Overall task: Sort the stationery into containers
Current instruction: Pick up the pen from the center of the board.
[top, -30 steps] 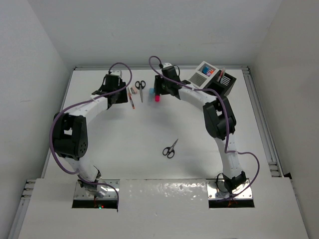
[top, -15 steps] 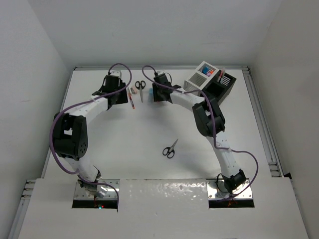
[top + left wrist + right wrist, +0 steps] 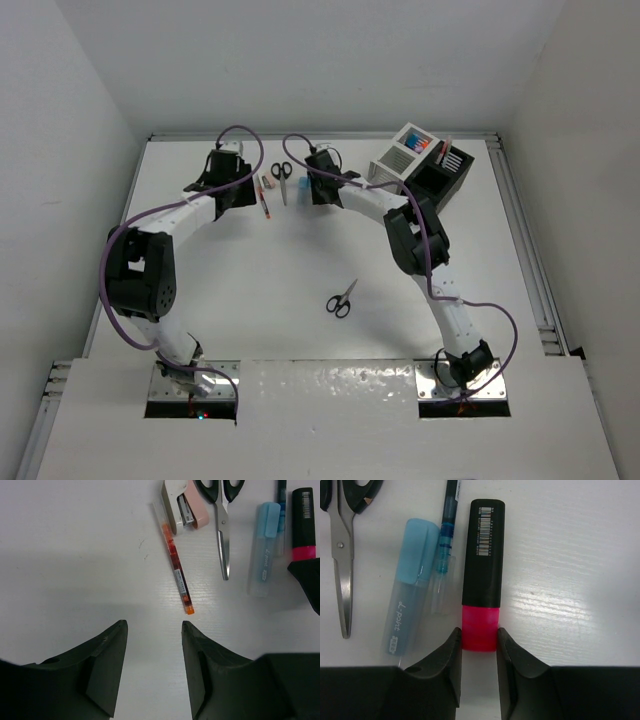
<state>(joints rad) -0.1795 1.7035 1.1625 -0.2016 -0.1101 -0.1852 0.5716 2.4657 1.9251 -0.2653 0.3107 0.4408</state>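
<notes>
Pink highlighter (image 3: 480, 570) flat on the table (image 3: 570, 580), far middle, pink cap clamped between the fingers of right gripper (image 3: 478, 632); hidden beneath that wrist from above. Alongside, light-blue capped pen (image 3: 405, 605); blue pen (image 3: 445, 530) and scissors (image 3: 342, 555) cut off at the top edge. Barcode on the black barrel, digits too small to read; "point" legible on the capped pen. Left gripper (image 3: 153, 627) apart, holding nothing, just short of orange pen (image 3: 177, 570).

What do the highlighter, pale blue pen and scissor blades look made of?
The highlighter: black plastic, slight sheen, printed barcode, glossy pink end. The pale blue pen: frosted see-through plastic, likely. The scissors: bright metal blades, probably steel.
</notes>
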